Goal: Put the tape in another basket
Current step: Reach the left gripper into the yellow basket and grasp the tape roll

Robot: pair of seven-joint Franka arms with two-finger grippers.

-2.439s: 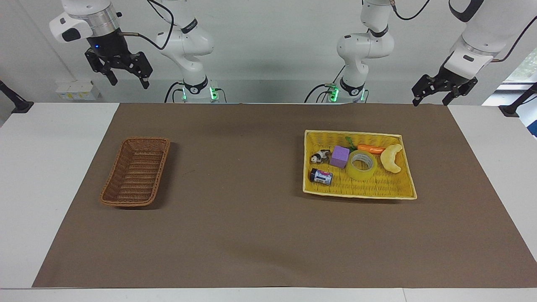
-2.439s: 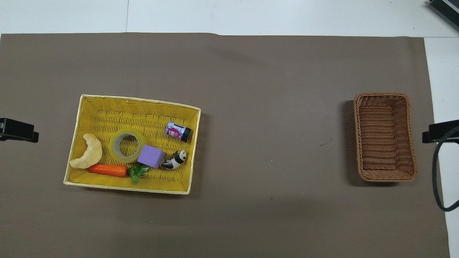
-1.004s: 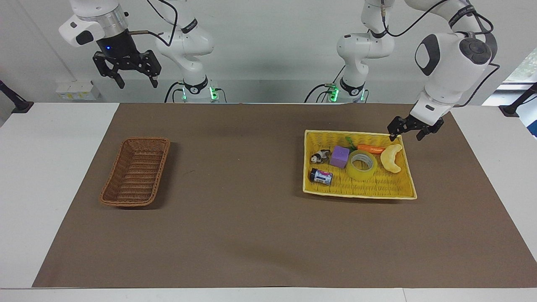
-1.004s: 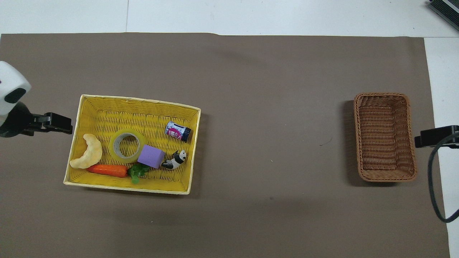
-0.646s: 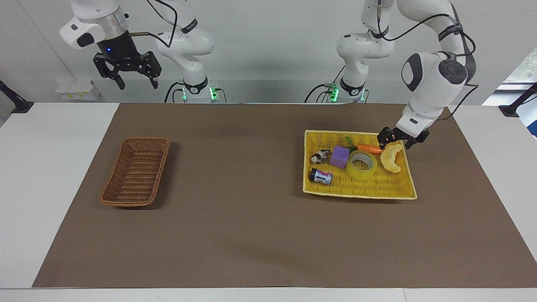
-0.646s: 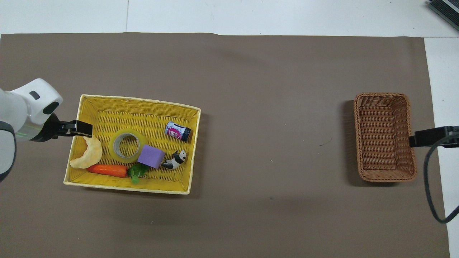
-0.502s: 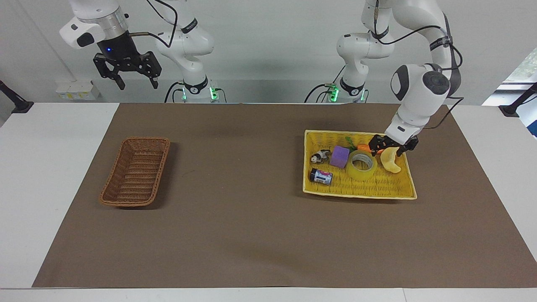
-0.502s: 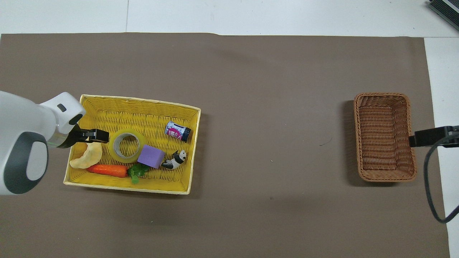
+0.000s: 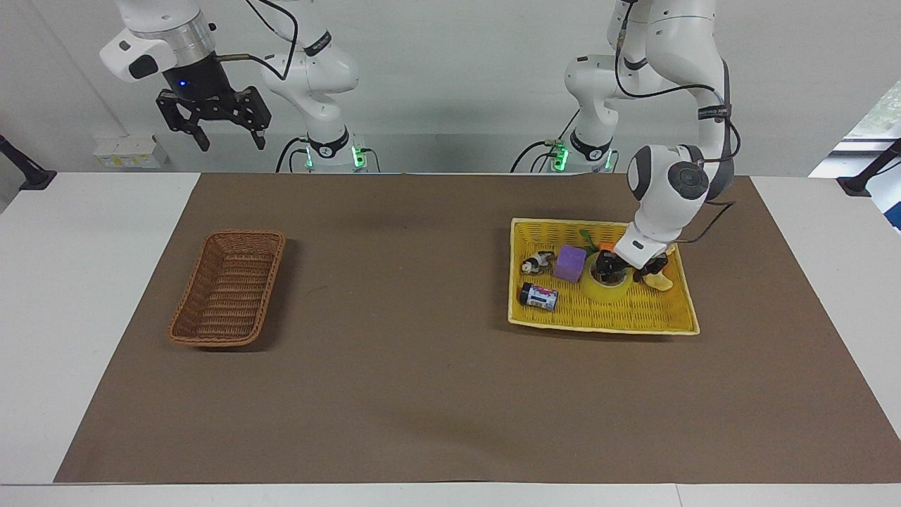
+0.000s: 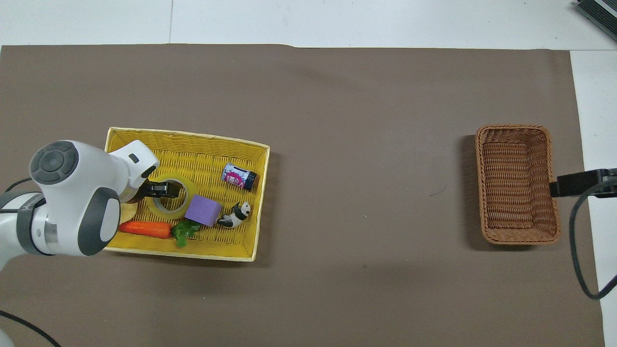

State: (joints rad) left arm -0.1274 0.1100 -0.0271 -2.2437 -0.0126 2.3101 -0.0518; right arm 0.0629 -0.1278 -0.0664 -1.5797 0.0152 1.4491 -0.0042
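Tape (image 9: 608, 285) crowded by purple cube (image 9: 569, 263) and croissant (image 9: 660, 282); left gripper (image 9: 625, 270) straddles its wall, grip unclear.

Crowded around the tape (image 9: 607, 286): purple cube (image 9: 570, 263) touching one side, carrot (image 10: 143, 229) and croissant (image 9: 660, 281) just beside. Open brown mat (image 9: 401, 296) up to the basket (image 9: 228, 289).

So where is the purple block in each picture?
Facing view: the purple block lies in the yellow basket, at the picture's right, beside the tape.
Overhead view: the block is at the picture's left, in the same basket.
Shared landmark: the panda toy lies right beside it.
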